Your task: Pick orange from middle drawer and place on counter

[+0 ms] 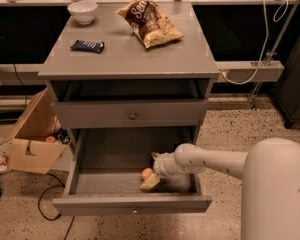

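– Where is the gripper (150,179)?

– Down inside the middle drawer (132,204), which is pulled out. It sits low over the drawer floor, near the front wall and about midway along the drawer's width. It is spread wide.

– And the orange (147,173)?

– On the drawer floor, right against the gripper's tip. It is not pinched.

– What leads back from the gripper?

– The white arm (210,162), crossing one end of the drawer to the robot's rounded white body (277,194) beside it.

– Above the drawer?

– A closed drawer (100,115) with a small round knob directly over it, then the counter (135,61) on top. On the counter lie a white bowl (83,10), a chip bag (150,21) and a dark blue packet (87,45).

– Anything else near the drawer?

– An open cardboard box (32,141) on the floor, on the side away from the arm.
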Controlling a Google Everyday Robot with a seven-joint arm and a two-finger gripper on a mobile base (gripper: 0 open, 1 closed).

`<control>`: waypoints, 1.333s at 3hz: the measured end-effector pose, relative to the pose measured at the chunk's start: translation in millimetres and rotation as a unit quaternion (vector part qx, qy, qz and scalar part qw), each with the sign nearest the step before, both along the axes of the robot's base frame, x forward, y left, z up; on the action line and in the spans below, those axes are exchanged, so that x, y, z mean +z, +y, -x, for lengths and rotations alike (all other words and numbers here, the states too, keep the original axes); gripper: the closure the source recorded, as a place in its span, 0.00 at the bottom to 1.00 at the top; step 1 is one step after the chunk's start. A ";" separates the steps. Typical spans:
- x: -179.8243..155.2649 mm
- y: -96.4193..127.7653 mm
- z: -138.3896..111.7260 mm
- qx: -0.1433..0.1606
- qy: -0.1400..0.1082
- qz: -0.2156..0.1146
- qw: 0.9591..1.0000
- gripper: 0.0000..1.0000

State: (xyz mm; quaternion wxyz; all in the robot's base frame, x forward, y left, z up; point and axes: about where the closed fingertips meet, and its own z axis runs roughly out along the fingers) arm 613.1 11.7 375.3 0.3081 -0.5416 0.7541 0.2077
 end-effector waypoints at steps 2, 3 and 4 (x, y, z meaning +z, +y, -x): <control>-11.5 1.8 8.1 0.022 0.005 -0.020 1.000 0.58; 18.5 -6.2 18.7 0.053 -0.014 -0.069 0.996 0.80; 93.8 -28.8 43.5 0.100 -0.070 -0.102 0.987 1.00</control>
